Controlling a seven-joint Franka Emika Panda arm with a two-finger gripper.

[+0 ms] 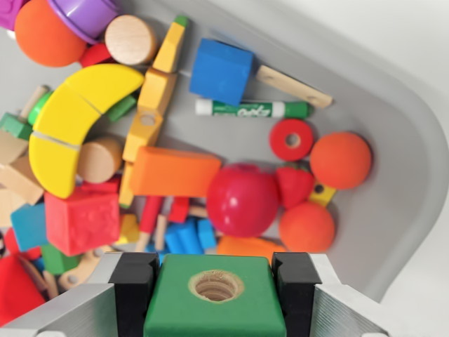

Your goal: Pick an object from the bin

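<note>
Between the gripper's (214, 291) black fingers (133, 288) sits a green block (231, 309).

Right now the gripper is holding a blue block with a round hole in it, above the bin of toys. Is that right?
Not quite: the block is green, not blue. The wrist view shows the gripper closed on this green block with a round hole in its top, above the bin of toys. The blue cube lies in the bin beside the green marker.
</note>
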